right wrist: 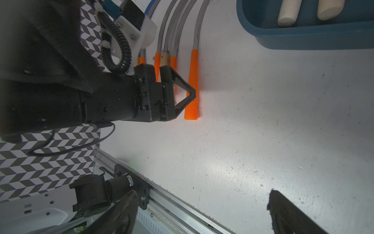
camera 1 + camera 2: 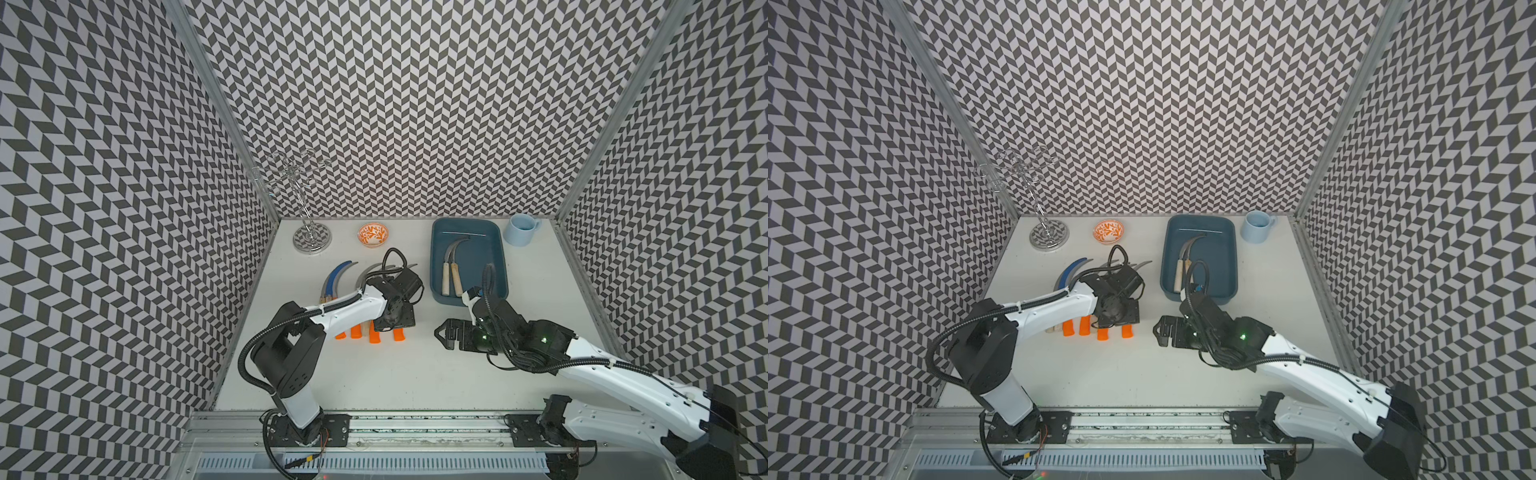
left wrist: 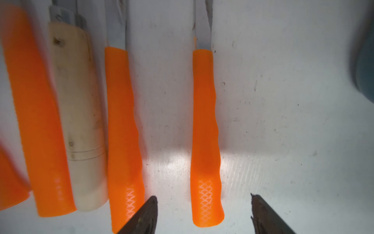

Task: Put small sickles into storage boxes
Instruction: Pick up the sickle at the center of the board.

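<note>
The left gripper [image 3: 203,196] hangs over the end sickle [image 3: 205,131], the one at the 3 o'clock end of the row [image 2: 355,332] of loose sickles, taking the far wall as 12. Its jaws are spread and straddle the orange handle near the butt. Bare surface shows on both sides, so nothing is pinched yet. The handle's long axis runs 12 to 6, with the butt at 6 and the grey blade going off toward 12. The jaws stand across that axis, at 9 and 3, which suits a pinch. The next handle, at 9, lies close to one fingertip, so I judge that side has little room to spare.

The right gripper [image 2: 442,336] lies at 3 o'clock of the left, near but apart. Its jaws are spread wide and empty, so the left arm is plainly the nearer.

The tray [image 2: 473,257] sits at about 1 o'clock from the end sickle and holds two wood-handled sickles [image 2: 451,270] lying 12 to 6.

The surface [image 2: 374,374] is white and scuffed. A stand [image 2: 311,241], bowl [image 2: 373,235] and mug [image 2: 521,230] line its 12 o'clock edge, and chevron walls [image 2: 415,104] close three sides.
</note>
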